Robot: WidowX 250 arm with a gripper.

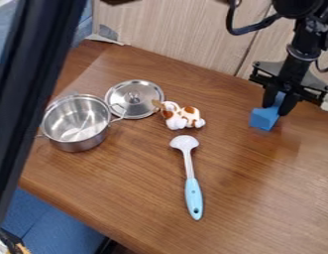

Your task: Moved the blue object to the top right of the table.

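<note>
Your gripper (277, 107) hangs over the top right of the table (126, 188), its jaws closed on the upper part of the blue object (263, 119). You have it well apart from the spotted toy (183, 117).

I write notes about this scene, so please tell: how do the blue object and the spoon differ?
The blue object is blocky; the spoon is long and slender. The blue object sits between the fingers of the gripper; the spoon lies free. Both show some blue.
</note>
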